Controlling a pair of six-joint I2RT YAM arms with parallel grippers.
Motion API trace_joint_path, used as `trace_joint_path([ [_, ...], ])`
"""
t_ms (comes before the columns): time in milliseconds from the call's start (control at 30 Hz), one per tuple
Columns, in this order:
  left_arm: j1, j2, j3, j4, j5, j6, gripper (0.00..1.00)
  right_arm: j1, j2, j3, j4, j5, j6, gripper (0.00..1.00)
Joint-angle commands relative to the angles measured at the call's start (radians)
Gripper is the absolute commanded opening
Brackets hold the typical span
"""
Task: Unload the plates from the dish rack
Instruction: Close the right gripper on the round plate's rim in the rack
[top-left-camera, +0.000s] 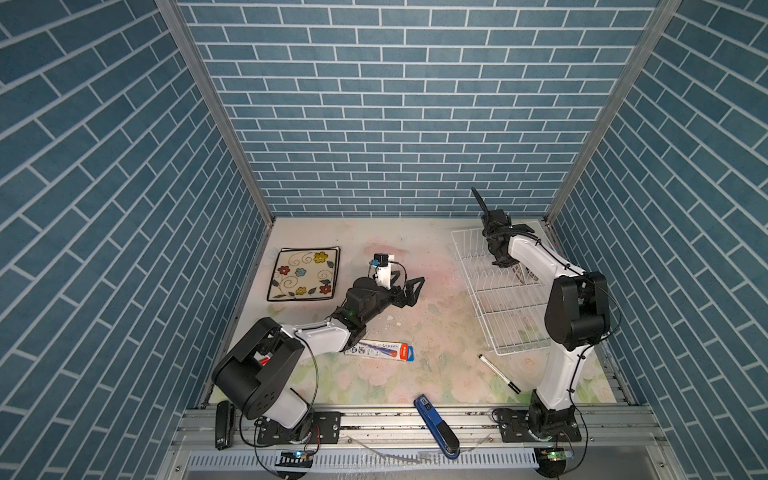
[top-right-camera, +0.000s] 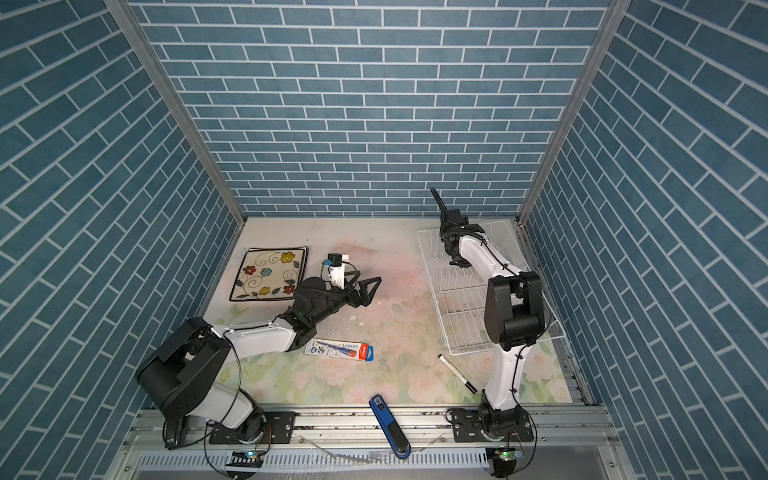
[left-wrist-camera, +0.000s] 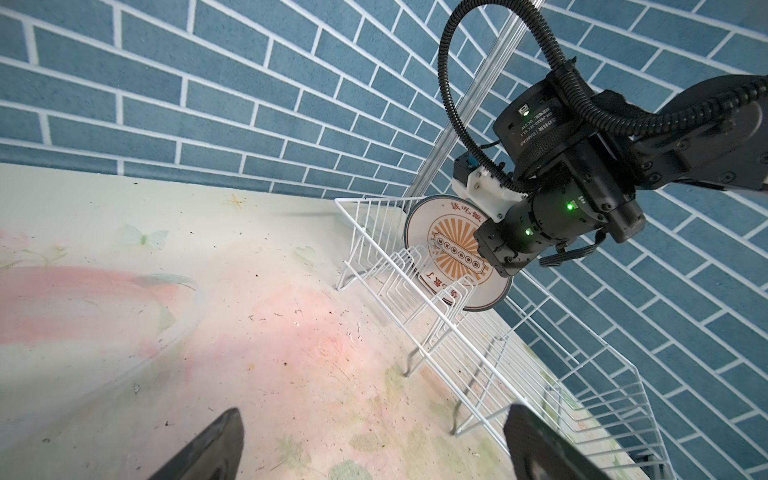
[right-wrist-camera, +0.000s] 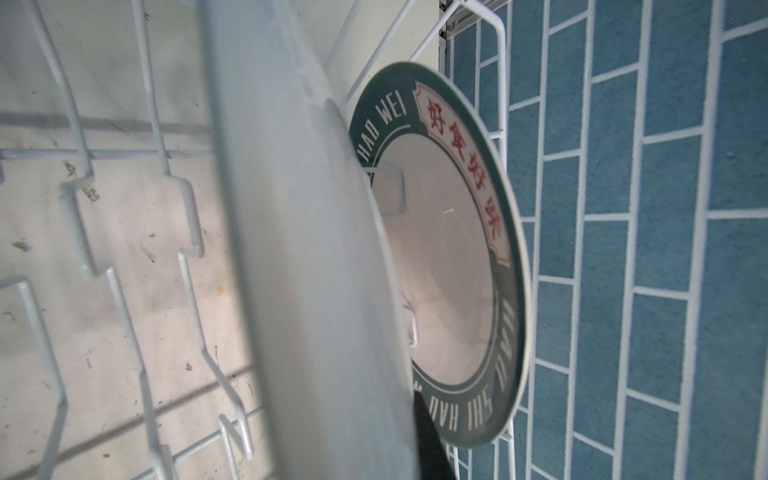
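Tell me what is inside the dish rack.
In the dish rack two plates stand on edge: a sunburst plate, its rim clamped by the right gripper, and behind it a teal-rimmed plate. The sunburst plate covers part of the teal one's face.

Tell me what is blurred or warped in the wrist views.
Right wrist view: the near plate is a soft blur across the middle, the teal-rimmed plate behind it sharp. Left wrist view: the rack is crisp, the brick lines bow.
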Motion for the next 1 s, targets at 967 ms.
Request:
trace_joint_path([
  [967,-0.014,-0.055,-0.031,-0.031,-0.029,-0.013,1.0,0.009,-0.114,0.002,-0.011,0.05,-0.087,0.0],
])
